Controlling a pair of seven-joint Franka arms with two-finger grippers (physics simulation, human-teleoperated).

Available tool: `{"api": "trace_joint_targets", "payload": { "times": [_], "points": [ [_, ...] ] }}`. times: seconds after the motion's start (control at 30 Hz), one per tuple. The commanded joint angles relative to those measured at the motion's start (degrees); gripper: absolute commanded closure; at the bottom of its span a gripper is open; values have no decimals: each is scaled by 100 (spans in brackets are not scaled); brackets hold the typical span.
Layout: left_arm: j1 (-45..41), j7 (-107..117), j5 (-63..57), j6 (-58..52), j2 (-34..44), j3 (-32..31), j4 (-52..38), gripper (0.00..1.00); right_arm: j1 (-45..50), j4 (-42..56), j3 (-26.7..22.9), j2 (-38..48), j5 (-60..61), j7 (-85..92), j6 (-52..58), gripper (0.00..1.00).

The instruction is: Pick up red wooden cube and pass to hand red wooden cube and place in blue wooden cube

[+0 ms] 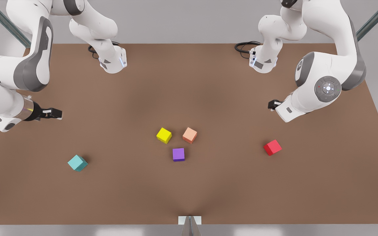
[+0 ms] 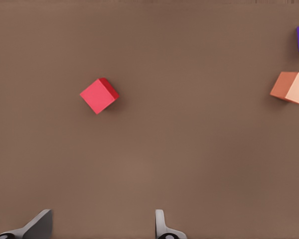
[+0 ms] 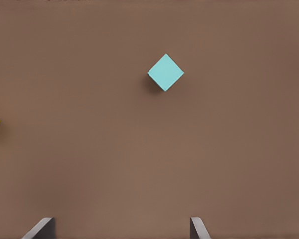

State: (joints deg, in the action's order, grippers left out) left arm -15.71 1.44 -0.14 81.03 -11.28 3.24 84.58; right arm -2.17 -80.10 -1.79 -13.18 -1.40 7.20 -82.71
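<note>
Below, red wooden cube (image 2: 99,95) well apart from the wide-open, empty left end effector (image 2: 102,226).

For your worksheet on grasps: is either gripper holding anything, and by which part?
Nothing is held. The left gripper hangs open above the red cube; the right gripper hangs open above the teal cube.

two glossy white arms (image 1: 326,19), grey joint panels, round grey button disc (image 1: 327,88), black cables (image 1: 243,47) at bases, black grippers with pale tips
</note>
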Motion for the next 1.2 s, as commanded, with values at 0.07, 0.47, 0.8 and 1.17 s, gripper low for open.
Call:
{"api": "trace_joint_targets", "payload": {
  "times": [0.07, 0.47, 0.8, 1.17],
  "points": [
    [16, -48, -4, 238, -172, 10, -2, 0, 14, 3, 3, 0, -18, -518, -52, 0],
    [534, 1956, 699, 4430, -2036, 405, 1342, 0, 32, -32, 29, -18, -132, -501, -9, 0],
    [561, 2405, 673, 4422, -2168, 475, 1456, 0, 32, -32, 38, -26, -141, -509, 36, 0],
    [596, 2695, 673, 4422, -2273, 476, 1694, 0, 32, -58, 38, -35, -141, -509, 53, 0]
  ]
}}
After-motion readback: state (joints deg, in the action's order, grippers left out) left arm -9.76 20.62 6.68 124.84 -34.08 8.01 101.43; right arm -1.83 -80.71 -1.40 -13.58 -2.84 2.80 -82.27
